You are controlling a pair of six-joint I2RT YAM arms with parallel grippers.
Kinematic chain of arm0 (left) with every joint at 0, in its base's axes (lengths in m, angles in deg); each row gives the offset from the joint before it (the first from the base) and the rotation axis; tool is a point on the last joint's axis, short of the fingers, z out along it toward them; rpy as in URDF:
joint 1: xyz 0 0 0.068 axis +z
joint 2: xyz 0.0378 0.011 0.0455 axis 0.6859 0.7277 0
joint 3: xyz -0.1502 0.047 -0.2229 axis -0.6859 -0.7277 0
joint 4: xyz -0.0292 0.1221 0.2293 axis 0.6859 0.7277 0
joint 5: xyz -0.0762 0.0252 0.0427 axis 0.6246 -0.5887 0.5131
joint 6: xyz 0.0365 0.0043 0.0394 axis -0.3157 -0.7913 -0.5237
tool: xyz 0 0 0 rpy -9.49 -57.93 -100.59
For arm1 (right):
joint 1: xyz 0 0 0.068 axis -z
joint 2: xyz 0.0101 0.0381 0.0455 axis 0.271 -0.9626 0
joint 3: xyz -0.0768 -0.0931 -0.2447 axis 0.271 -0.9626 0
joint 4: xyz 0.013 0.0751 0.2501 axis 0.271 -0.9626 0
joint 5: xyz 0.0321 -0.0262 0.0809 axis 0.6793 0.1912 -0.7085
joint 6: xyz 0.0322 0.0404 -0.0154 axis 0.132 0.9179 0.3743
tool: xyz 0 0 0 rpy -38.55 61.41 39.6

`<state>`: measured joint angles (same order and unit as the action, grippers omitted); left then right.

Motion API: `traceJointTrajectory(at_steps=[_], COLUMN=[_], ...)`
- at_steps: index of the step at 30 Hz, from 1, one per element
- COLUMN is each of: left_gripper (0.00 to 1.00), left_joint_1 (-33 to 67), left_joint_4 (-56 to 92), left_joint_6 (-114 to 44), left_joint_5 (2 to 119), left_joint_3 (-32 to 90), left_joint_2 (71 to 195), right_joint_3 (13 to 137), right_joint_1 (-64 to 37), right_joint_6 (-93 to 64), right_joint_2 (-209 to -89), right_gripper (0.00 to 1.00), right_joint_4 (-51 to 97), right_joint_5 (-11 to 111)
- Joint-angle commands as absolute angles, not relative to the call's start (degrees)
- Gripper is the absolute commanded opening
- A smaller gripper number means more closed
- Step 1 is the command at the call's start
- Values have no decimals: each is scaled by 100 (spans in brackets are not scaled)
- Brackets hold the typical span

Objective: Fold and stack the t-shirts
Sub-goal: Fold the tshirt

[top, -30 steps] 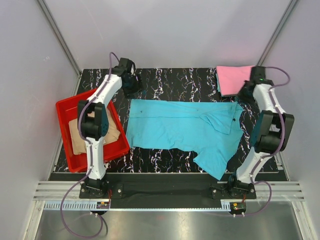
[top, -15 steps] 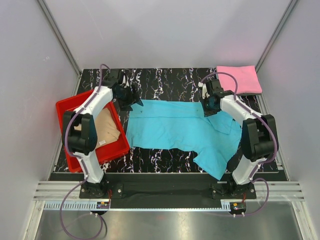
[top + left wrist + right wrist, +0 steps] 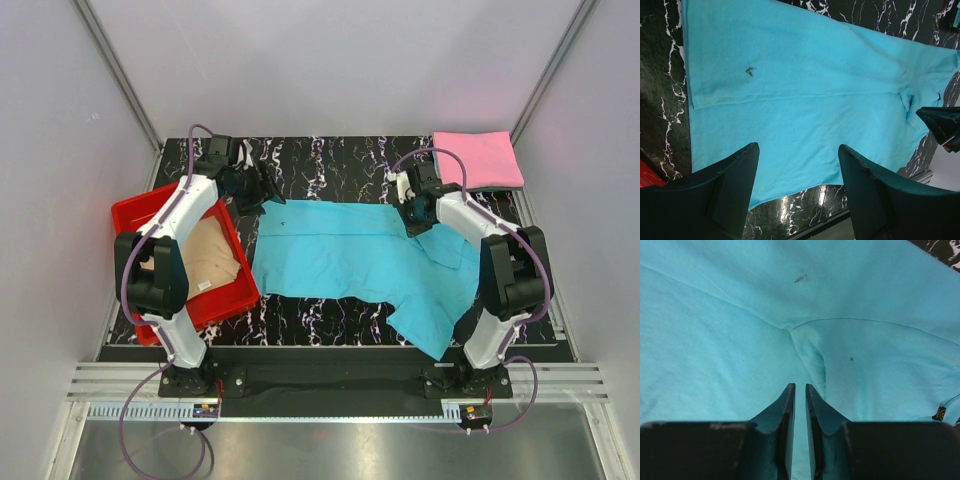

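As far as can be seen, roughly a third done. Count pink shirt as finished: folded, parked at the table's far-right corner, presumably the stack base. Find blue shirt spread mid-table, one sleeve flopped over the body, lower right part trailing toward the near edge; not folded yet. Find tan shirt crumpled in red tray at left, with nothing else visible in there. Read left gripper as wide open and empty, hovering over blue's far-left corner. Read right gripper as pinched to a slit, tips down at the sleeve seam on blue's far edge — looks empty, just above the cloth, not fully provable from wrist view. Left to do: fold blue, pull and fold tan, stack both on pink.
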<state>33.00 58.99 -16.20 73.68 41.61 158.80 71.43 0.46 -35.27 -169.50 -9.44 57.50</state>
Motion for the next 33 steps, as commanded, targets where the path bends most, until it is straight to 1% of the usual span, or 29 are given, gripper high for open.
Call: traceJointTrajectory(at_steps=[1,12,20,33], left_gripper=[70,70,70,70], left_joint_1=[3346,3408,3417,3425], left_joint_4=[5703,5712,5694,5685], left_joint_6=[-1569,-1561,-1561,-1552], left_joint_5=[7570,7535,7517,7535], left_joint_3=[4244,4262,4253,4236], left_joint_2=[15700,15735,15735,15752], right_joint_3=[7136,7206,7197,7189], right_joint_1=[-18,-18,-27,-18], right_joint_6=[-3706,-3706,-3733,-3724], right_joint_2=[-17103,-17587,-17614,-17684], right_gripper=[20,22,23,22], right_joint_4=[-1033,-1192,-1121,-1104], right_joint_5=[5911,6368,6737,6817])
